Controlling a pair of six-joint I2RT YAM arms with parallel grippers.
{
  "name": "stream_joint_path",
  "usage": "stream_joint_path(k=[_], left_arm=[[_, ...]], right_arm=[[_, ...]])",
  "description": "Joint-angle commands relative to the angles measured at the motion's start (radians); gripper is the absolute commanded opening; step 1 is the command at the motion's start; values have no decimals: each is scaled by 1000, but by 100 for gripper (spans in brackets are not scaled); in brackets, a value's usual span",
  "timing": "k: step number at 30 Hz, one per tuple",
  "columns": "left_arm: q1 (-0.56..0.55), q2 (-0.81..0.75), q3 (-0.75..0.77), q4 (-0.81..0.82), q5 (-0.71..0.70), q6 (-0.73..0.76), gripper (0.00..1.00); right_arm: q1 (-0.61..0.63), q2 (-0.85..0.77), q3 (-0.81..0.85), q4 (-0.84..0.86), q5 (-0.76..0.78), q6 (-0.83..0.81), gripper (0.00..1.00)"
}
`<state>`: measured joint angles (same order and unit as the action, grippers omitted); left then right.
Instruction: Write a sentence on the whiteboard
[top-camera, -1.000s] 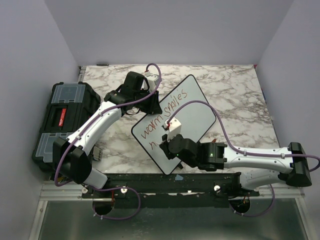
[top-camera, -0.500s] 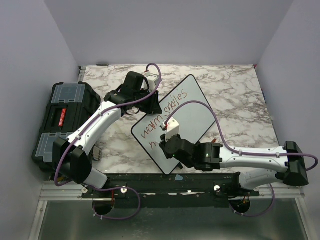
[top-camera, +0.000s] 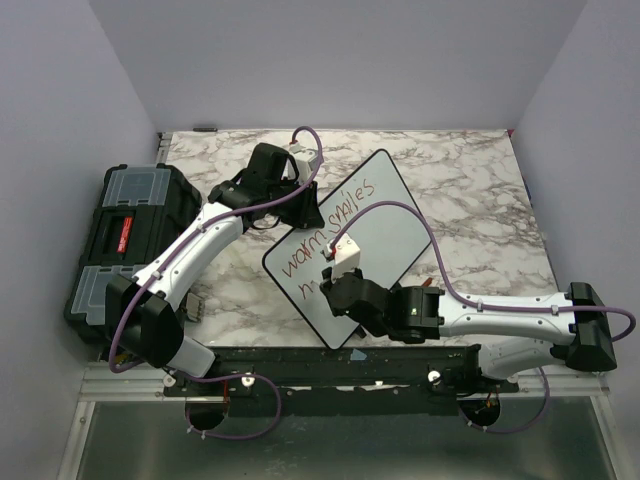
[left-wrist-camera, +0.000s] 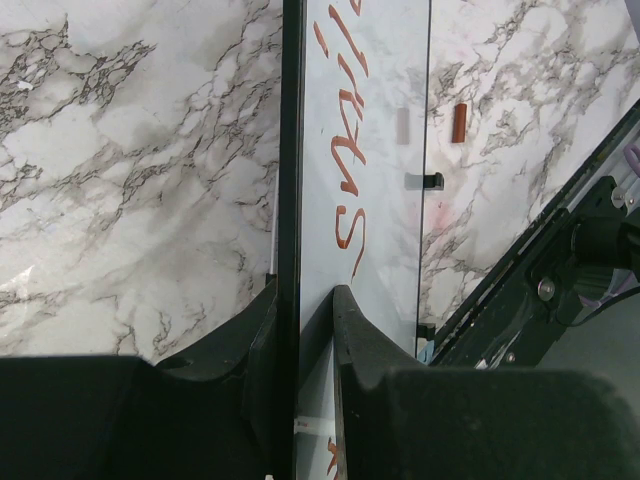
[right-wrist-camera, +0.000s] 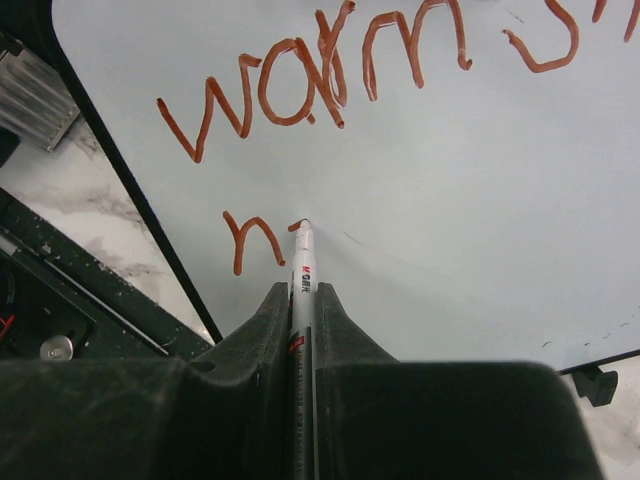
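Top external: one whiteboard (top-camera: 395, 245) | one sentence (top-camera: 305, 255), two lines | left gripper (left-wrist-camera: 300, 305) pinching whiteboard edge | right gripper (right-wrist-camera: 302, 305) clamping one marker (right-wrist-camera: 302, 262) | one toolbox (top-camera: 130, 235)

Reaches forward with left arm (top-camera: 200, 245), left gripper (left-wrist-camera: 303, 292) clamped on whiteboard (top-camera: 400, 232) edge; stretches right arm (top-camera: 505, 315) leftward, right gripper (right-wrist-camera: 302, 291) pinching marker (right-wrist-camera: 301, 255), tip down.

A black toolbox (top-camera: 125, 240) with clear lid compartments sits at the marbled worktop's (top-camera: 470, 180) left side. A small reddish cylinder (left-wrist-camera: 459, 122) lies on the marble.
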<state>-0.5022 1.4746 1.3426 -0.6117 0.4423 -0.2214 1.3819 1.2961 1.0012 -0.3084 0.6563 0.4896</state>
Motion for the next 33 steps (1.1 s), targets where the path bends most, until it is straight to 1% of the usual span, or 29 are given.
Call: stream_joint_path(k=[1, 10, 15, 26, 33], left_arm=[[-6, 12, -6, -44, -80, 76, 0], [-5, 10, -7, -45, -80, 76, 0], [-6, 9, -7, -45, -80, 76, 0], [-6, 6, -6, -44, -83, 77, 0], [-6, 7, -7, -45, -83, 77, 0]], right_arm=[[-4, 14, 11, -14, 68, 5, 1], [-18, 49, 60, -31, 67, -17, 1], [-19, 53, 79, -23, 40, -34, 1], [-18, 46, 46, -12, -93, -41, 1], [-19, 33, 16, -17, -121, -19, 1]])
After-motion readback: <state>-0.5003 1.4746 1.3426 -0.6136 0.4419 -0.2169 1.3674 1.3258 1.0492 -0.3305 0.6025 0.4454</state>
